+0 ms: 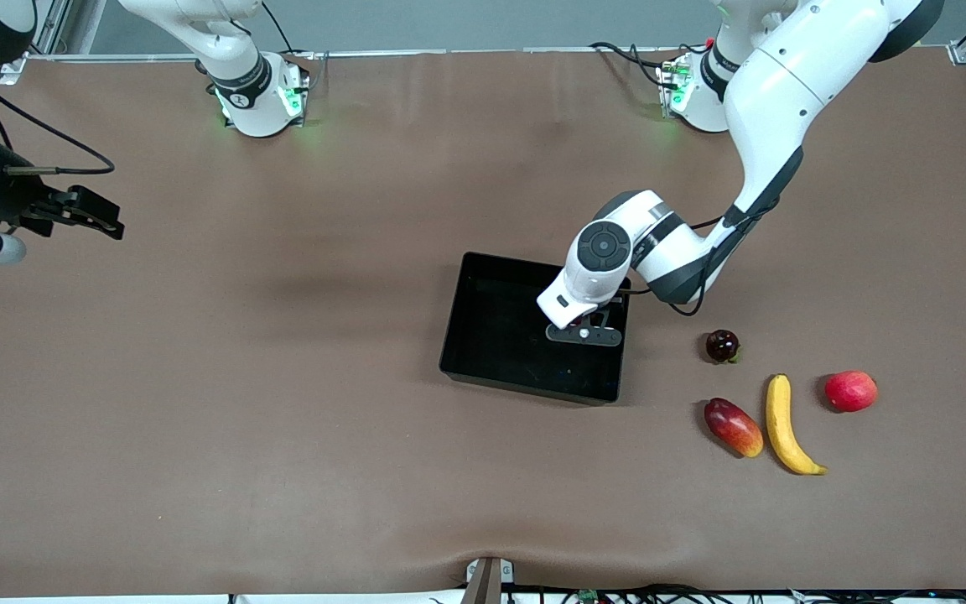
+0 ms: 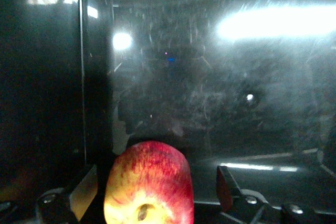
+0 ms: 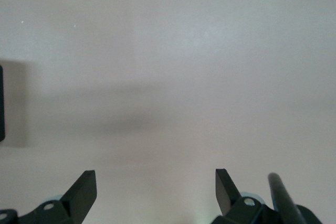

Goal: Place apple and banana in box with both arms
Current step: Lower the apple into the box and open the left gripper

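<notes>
Hanging inside the box [image 1: 483, 335] by its wall toward the left arm's end: left gripper [image 2: 152, 192], jaws wide, apple [image 2: 148, 184] loose between them. Banana [image 1: 787, 426] on the table toward the left arm's end, between a mango [image 1: 733, 427] and a red fruit [image 1: 851, 391]. Right gripper [image 3: 156, 190] moves, jaws wide, over bare table.

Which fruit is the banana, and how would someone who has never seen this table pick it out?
Start at the black box mid-table and look toward the left arm's end, where four fruits lie loose on the brown mat. The banana is in the row nearer the front camera, between the oblong red-and-yellow mango and a round red fruit. It is the only long, curved, all-yellow piece.
</notes>
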Robot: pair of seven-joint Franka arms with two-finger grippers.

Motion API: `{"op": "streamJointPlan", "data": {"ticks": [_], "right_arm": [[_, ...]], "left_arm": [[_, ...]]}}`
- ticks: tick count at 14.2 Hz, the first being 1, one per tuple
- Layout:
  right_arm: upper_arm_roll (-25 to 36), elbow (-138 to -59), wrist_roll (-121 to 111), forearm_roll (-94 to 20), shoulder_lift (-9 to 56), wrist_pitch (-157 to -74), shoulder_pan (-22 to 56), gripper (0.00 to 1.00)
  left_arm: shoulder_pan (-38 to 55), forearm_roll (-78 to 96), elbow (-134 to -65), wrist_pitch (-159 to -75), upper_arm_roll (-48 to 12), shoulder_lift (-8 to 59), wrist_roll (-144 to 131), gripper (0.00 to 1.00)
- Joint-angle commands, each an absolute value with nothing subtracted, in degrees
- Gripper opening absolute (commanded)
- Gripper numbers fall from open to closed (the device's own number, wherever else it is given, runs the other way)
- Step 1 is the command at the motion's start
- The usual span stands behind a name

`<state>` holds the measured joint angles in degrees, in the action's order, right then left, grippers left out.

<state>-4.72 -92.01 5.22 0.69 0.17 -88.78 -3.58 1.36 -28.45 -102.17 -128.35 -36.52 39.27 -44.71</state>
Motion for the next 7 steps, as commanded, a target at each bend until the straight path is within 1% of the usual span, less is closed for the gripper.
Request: {"op": "streamJointPlan", "data": {"ticks": [1,3,5,6,7], "right_arm": [[-5.45,-89.75,4.83,1.67,-0.44,-89.04,-5.19,1.0],[-5.62,-85.62,4.83,2.02,0.26,-88.86,-3.96,1.0],[-5.71,-84.47,4.75,2.02,0.18,-88.86,-3.17,1.0],[-5.71,-84.29,4.49,1.24,0.09,-88.6,-3.25,1.0],[-5.71,-84.2,4.48,0.97,-0.09,-86.59,-3.25,1.0]], "left_arm": [[0.36,-29.18,-101.34,-126.75,-36.82,35.52,-44.66,1.0],[0.18,-28.39,-96.36,-119.31,-37.7,34.37,-43.77,1.0],[0.18,-26.55,-90.03,-112.44,-38.23,34.45,-41.42,1.0],[-0.35,-25.06,-88.0,-110.85,-38.15,34.28,-38.53,1.0],[-2.44,-23.74,-86.24,-109.35,-38.14,34.19,-34.67,1.0]]}}
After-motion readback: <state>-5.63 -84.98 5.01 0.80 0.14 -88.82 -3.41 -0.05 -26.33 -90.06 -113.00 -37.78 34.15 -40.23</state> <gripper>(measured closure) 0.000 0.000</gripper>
